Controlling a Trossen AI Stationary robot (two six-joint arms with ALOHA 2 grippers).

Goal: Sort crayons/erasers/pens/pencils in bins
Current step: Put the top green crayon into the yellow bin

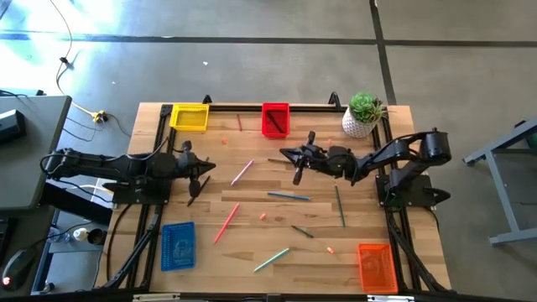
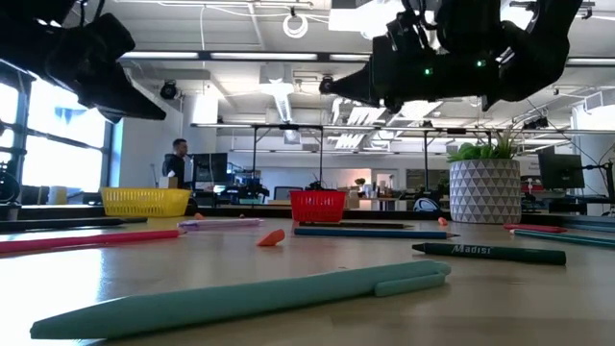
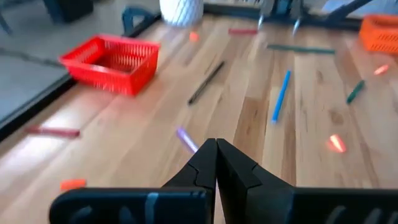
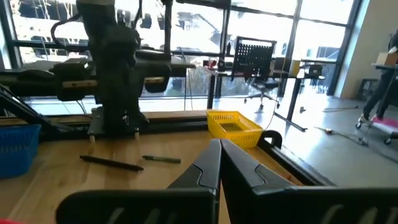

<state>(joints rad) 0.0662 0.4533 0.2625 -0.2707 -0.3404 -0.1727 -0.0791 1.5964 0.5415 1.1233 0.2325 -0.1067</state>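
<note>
The wooden slatted bench (image 1: 252,226) carries four mesh-sided plastic baskets near its corners in the high view: the yellow basket (image 1: 190,117) at eleven o'clock, the red basket (image 1: 275,118) at twelve, the blue basket (image 1: 178,245) at seven and the orange basket (image 1: 377,267) at five. A white patterned plant pot (image 1: 359,123) stands at one o'clock. The left gripper (image 1: 196,184) hangs over the bench at nine o'clock, its fingers (image 3: 214,163) pressed together on nothing. The right gripper (image 1: 298,175) hangs near the centre, fingers (image 4: 217,163) likewise pressed together. Scattered between them lie a pink pen (image 1: 242,172), a red pencil (image 1: 226,222), a blue pencil (image 1: 288,196), a teal pen (image 1: 272,259), a dark green crayon (image 1: 302,231) and what may be small orange erasers (image 1: 263,216).
</note>
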